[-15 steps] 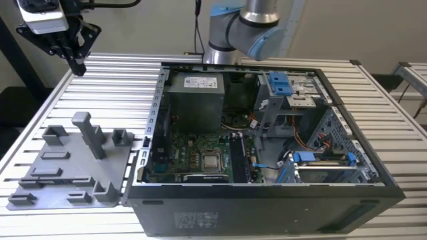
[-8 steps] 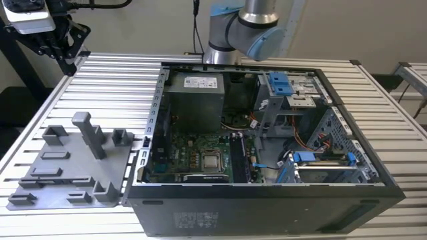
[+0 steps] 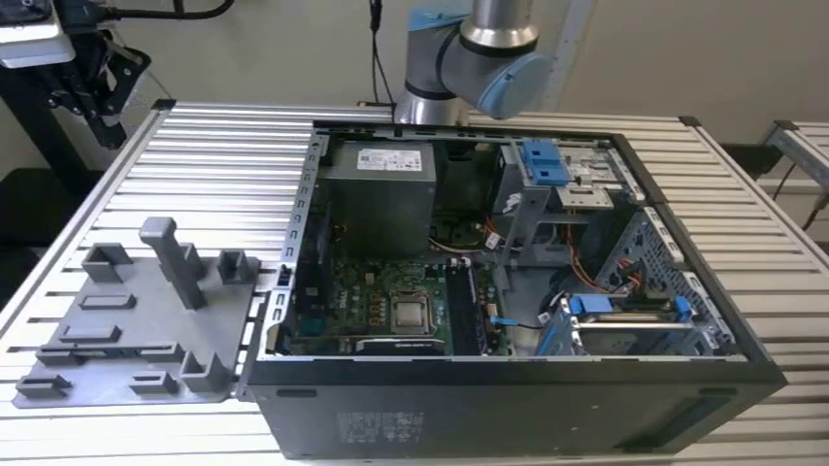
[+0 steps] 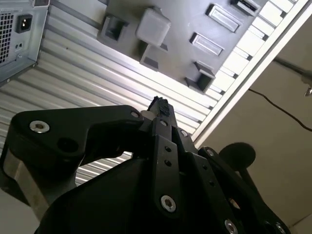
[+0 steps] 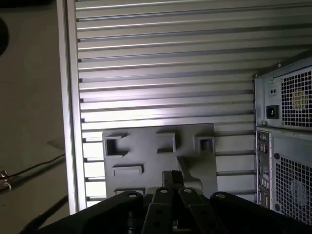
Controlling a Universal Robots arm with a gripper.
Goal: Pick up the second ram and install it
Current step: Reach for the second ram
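The second ram is out of view. My gripper (image 4: pixel 158 104) (image 5: pixel 171 178) is seen from behind in both wrist views, its black fingertips pressed together with nothing visible between them. It hangs high over the slatted table, and the grey plastic tray (image 5: pixel 156 146) (image 4: pixel 185 29) lies beyond its tips. In the exterior view the tray (image 3: pixel 143 320) sits to the left of the open computer case (image 3: pixel 518 291). Inside the case lie the green motherboard (image 3: pixel 376 301) and its long black slots (image 3: pixel 464 313). The arm (image 3: pixel 480 58) rises behind the case.
The case's rear panel with its power socket (image 5: pixel 273 112) (image 4: pixel 23 23) stands beside the tray. The ribbed aluminium table (image 3: pixel 220 165) ends at an edge (image 5: pixel 70 122) with floor and a cable beyond. A black stand (image 3: pixel 78 87) is at the back on the exterior view's left.
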